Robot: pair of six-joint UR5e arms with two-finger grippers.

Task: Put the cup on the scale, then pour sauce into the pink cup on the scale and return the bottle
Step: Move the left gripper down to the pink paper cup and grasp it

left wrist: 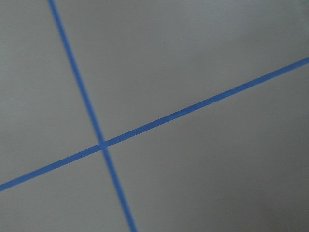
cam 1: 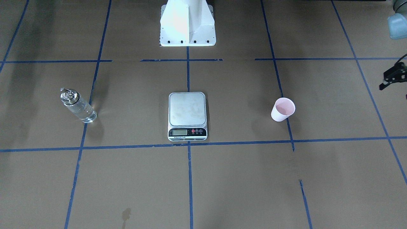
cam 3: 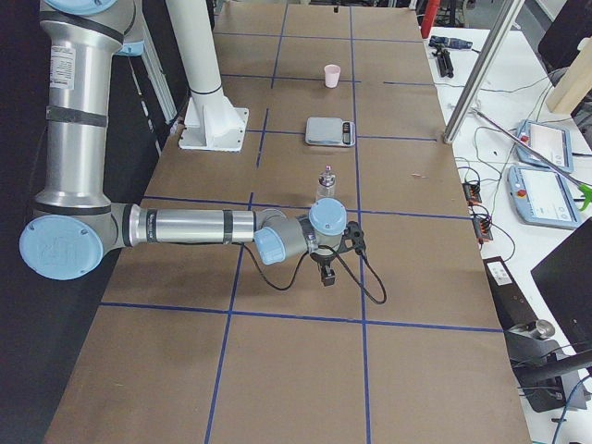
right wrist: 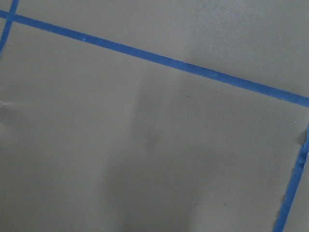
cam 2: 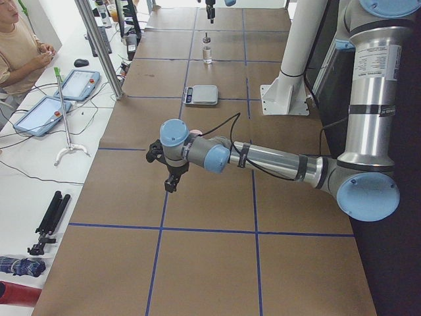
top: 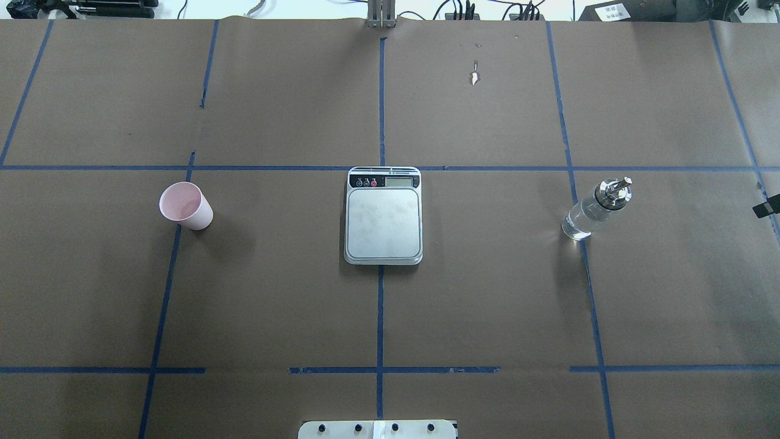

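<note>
The pale pink cup [cam 1: 283,109] stands upright on the table, apart from the scale, on my left side; it also shows in the overhead view [top: 186,206]. The silver scale [cam 1: 187,109] lies at the table's middle with a bare platform [top: 383,222]. The clear glass bottle [cam 1: 78,106] with silver cap and spout stands on my right side [top: 594,210], with clear sauce inside. My left gripper [cam 1: 392,78] hovers beyond the cup, only partly in view. My right gripper [cam 3: 326,276] hangs over the table near the bottle. Both are open.
The robot's white base [cam 1: 187,28] stands behind the scale. Brown paper with blue tape lines [top: 381,305] covers the table. Both wrist views show only paper and tape. A person [cam 2: 20,52] sits beside tablets at a side table.
</note>
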